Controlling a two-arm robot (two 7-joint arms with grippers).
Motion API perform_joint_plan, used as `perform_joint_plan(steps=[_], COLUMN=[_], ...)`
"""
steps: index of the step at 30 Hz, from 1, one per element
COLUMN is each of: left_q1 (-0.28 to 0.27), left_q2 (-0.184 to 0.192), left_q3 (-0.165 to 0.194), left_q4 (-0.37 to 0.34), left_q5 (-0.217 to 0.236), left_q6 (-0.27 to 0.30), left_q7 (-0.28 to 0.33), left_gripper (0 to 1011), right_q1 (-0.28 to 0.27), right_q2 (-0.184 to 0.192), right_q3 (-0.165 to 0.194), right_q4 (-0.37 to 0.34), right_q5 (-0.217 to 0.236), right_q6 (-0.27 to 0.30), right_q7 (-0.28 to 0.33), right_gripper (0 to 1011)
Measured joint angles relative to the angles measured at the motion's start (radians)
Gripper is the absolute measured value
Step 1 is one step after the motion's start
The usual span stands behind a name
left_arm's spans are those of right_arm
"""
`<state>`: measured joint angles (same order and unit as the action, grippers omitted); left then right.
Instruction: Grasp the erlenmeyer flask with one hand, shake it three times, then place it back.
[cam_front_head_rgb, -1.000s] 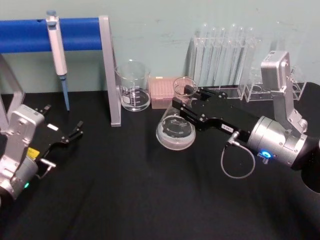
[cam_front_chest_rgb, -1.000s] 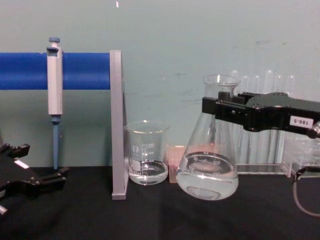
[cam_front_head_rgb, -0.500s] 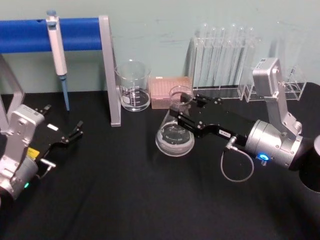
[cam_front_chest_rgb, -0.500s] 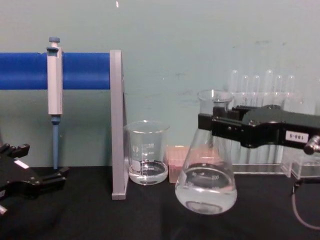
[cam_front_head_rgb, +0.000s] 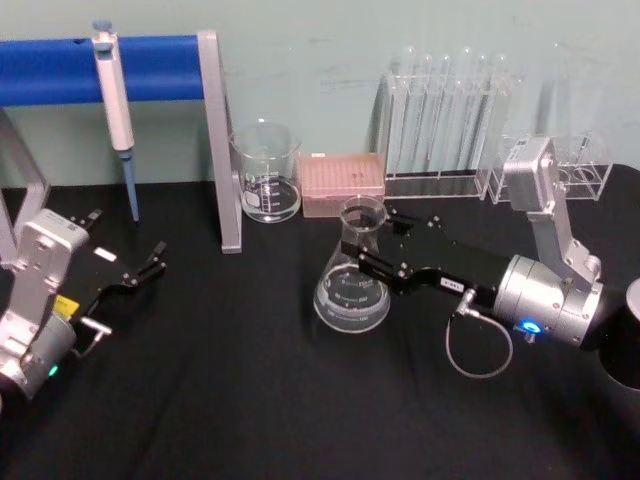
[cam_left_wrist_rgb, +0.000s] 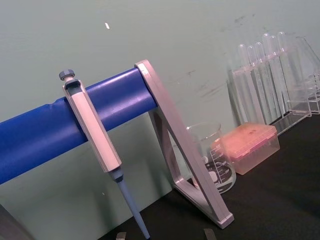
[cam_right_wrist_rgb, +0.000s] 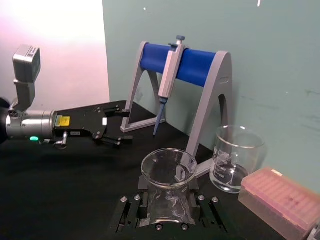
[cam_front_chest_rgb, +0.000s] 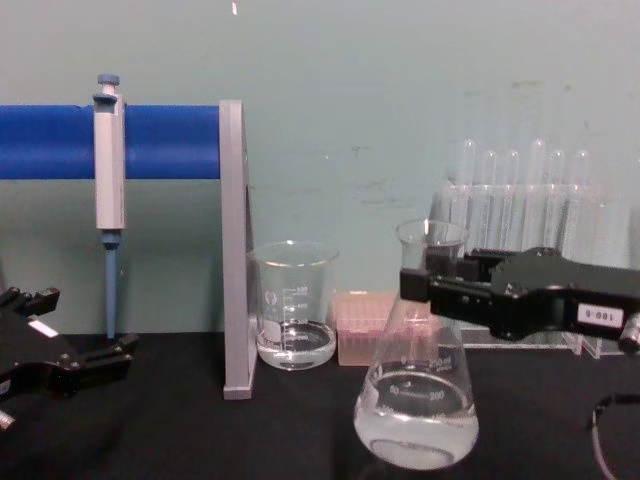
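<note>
1. The erlenmeyer flask (cam_front_head_rgb: 352, 270) sits lower than it did a second ago. In the head view it has moved down the picture from beside the pink tip box (cam_front_head_rgb: 343, 178), and in the chest view its base has dropped.
2. The right gripper (cam_front_head_rgb: 368, 250) is clamped on the flask's neck just under the rim, with the flask upright.
3. I judge this to be either the down-stroke of a shake or the start of setting it down (one moment cannot give the shake count). I cannot tell whether the base touches the black table (cam_front_head_rgb: 250, 400).
4. The left gripper (cam_front_head_rgb: 150, 262) lies parked at 9 o'clock, well apart, with its fingers spread and empty.
5. The flask holds clear liquid across its wide bottom, well below the neck.
6. The beaker (cam_front_head_rgb: 266, 172), at 11 o'clock from the flask, has a shallow clear layer.
7. The test tubes (cam_front_head_rgb: 440, 100), at 1 o'clock, look empty.
</note>
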<state>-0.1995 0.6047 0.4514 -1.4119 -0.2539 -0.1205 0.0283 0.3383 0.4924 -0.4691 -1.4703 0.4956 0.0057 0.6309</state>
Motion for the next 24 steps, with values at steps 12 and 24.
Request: perform_joint_plan(steps=[12,24], left_q1=[0.0,0.0], left_q2=[0.0,0.0], left_q3=[0.0,0.0], left_q4=[0.0,0.0], left_q5=[0.0,0.0], left_q6=[0.0,0.0], left_q7=[0.0,0.0], left_gripper=[1001,1001], right_q1=[0.017,0.025], right_q2=[0.0,-0.01], right_q3=[-0.034,-0.047], right_q4=[0.076,0.118], right_q5=[0.006,0.012], right_q6=[-0.036,-0.058], right_q7=[0.035,0.048], right_gripper=[449,449])
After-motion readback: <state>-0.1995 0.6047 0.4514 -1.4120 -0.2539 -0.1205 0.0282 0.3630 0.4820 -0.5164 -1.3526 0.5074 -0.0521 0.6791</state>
